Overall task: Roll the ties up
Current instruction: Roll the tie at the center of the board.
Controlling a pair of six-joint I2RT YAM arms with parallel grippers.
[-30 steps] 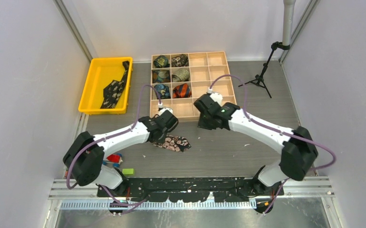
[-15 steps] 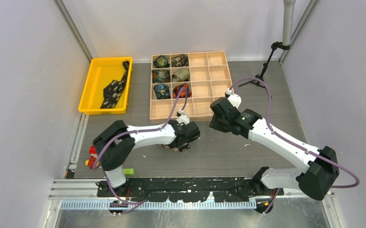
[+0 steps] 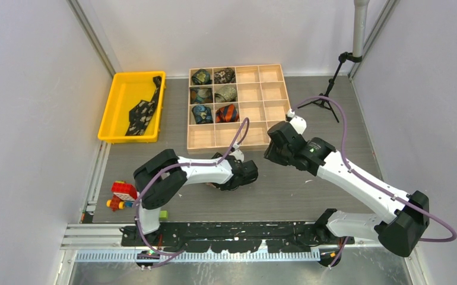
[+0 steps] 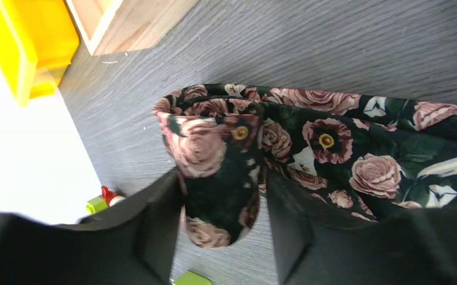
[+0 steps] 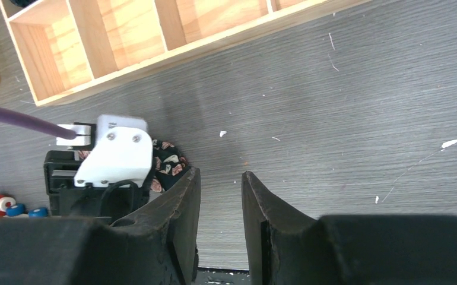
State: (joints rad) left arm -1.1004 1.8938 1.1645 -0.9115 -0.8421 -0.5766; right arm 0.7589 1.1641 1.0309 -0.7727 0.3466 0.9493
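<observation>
The dark floral tie [image 4: 309, 136] lies bunched on the grey table, mostly hidden under my left wrist in the top view [image 3: 215, 186]. My left gripper [image 4: 222, 176] is down on it, open, with one finger on each side of the tie's folded end. It shows from above in the top view [image 3: 241, 176]. My right gripper [image 5: 220, 172] is slightly open and empty. It hovers just right of the left gripper [image 3: 272, 155] and sees a bit of the tie [image 5: 168, 161]. The black dotted tie [image 3: 143, 110] lies in the yellow bin [image 3: 114, 104].
A wooden compartment tray [image 3: 262, 110] at the back holds several rolled ties in its left cells. Toy blocks [image 3: 121, 193] and a green block [image 3: 163, 214] lie at the front left. A black tripod stand [image 3: 332, 83] is at the back right.
My left gripper has turned but stayed at the floral tie. My right gripper has drawn back to the right, away from the wooden tray.
</observation>
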